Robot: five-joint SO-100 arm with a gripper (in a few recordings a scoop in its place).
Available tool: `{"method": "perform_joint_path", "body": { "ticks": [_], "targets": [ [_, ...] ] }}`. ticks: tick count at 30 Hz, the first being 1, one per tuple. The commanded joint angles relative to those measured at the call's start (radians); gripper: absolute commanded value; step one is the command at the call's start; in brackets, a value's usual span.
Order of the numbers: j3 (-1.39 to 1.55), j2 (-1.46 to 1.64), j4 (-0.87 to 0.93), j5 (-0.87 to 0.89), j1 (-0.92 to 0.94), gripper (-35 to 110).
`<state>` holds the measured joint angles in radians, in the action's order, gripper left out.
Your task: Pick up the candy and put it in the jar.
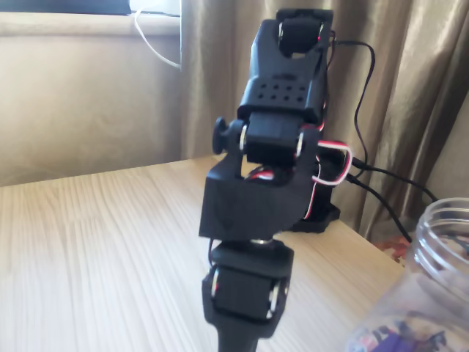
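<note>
Fixed view: black arm stands mid-frame on the light wood worktop and reaches down toward the near edge, where its lower end is cut off by the frame, so I cannot tell whether the claw is spread or pressed together. Clear jar sits at near right, just right of the arm's lower end, coloured wrappers visible through its wall. Candy not identifiable on the worktop.

my own black arm stands mid-table; the table lies open to its left, while the jar blocks the right edge.
</note>
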<state>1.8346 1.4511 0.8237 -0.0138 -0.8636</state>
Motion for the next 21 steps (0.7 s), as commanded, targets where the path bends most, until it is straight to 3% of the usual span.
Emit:
{"method": "perform_joint_path", "body": {
  "ticks": [1,14,21],
  "targets": [
    [-0.097,-0.021,0.035,-0.026,-0.021,30],
    [-0.328,-0.193,0.19,-0.026,-0.008,29],
    [-0.35,-0.225,0.209,-0.014,-0.008,8]
  ]
}}
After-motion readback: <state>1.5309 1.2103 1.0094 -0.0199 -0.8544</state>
